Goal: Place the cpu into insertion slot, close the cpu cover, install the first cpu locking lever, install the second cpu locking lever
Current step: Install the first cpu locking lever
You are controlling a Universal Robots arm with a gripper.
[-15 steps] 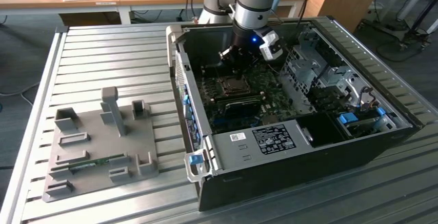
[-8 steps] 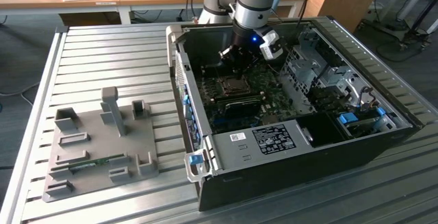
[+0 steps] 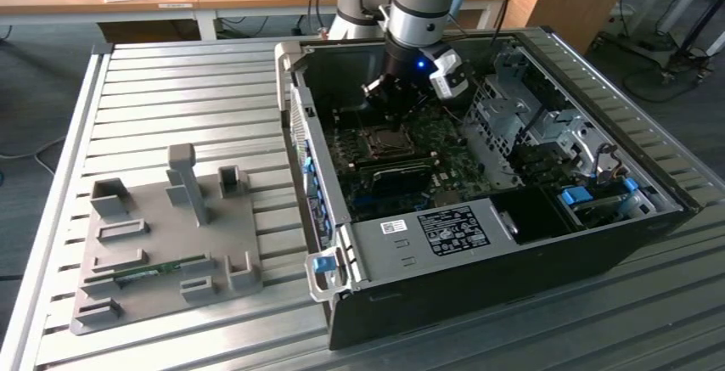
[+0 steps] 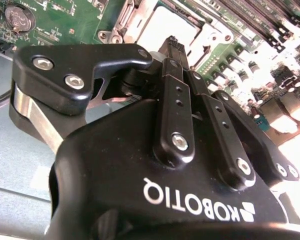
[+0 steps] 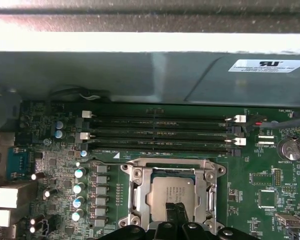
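Tool (image 5: pixel 177 212) fingers closed together, gripping nothing, tips right above the cpu (image 5: pixel 165 192); cpu cover (image 5: pixel 135 197) lies flat around it.

The gripper (image 5: pixel 176 212) is matt black, with white lettering on its body in the second wrist view. Just beneath its tip the cpu (image 5: pixel 170 192) shows silvery-grey inside the pale bare-metal frame of the cpu cover (image 5: pixel 170 164). Around them the motherboard (image 5: pixel 250 170) is green, speckled with silver-topped capacitors (image 5: pixel 80 187) beside the gripper, and beyond its tip run black memory slots (image 5: pixel 160 132) with white end clips.
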